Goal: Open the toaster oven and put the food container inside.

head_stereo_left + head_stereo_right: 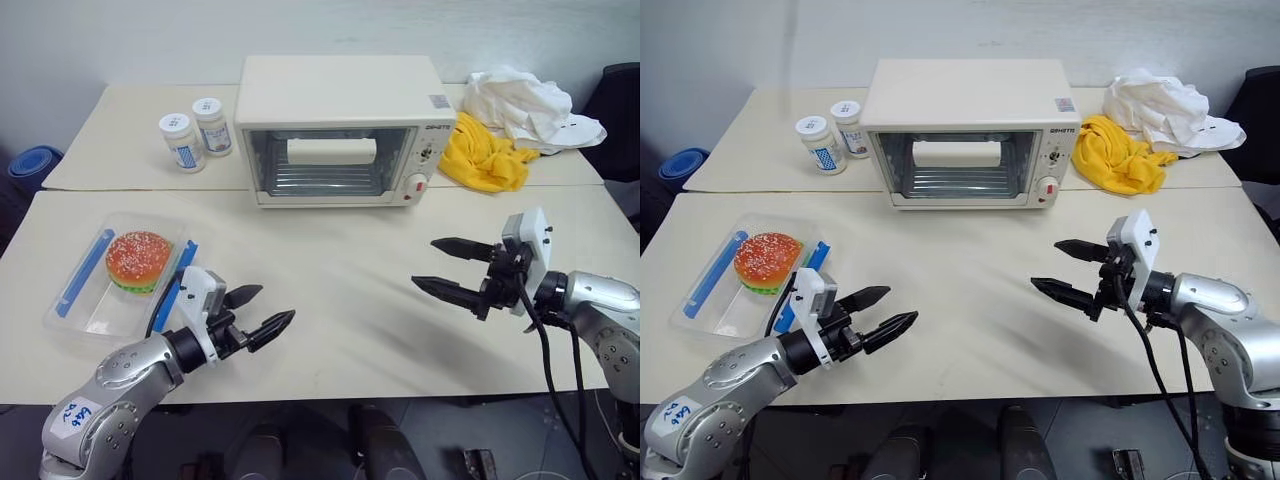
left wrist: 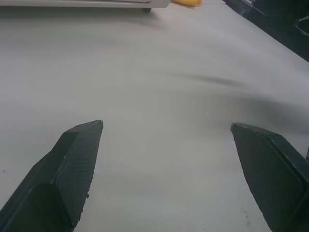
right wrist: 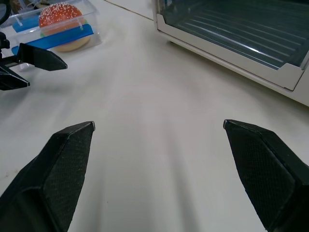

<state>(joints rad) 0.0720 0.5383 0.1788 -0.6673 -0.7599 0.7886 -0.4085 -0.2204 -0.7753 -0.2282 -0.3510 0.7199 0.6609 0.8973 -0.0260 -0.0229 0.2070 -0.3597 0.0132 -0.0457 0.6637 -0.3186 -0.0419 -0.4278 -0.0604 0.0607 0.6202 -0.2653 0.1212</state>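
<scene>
The cream-white toaster oven stands at the back middle of the table with its glass door shut and its white bar handle across the front. The food container, a clear shallow box with blue side clips and a toy burger inside, lies at the front left. My left gripper hovers open just right of the container, empty. My right gripper hovers open over the table's right front, pointing left, nothing between its fingers. The right wrist view shows the oven door and the container.
Two white blue-labelled jars stand left of the oven. A yellow cloth and a white cloth lie right of it. A seam between two tables runs under the oven. A dark chair sits at the far right.
</scene>
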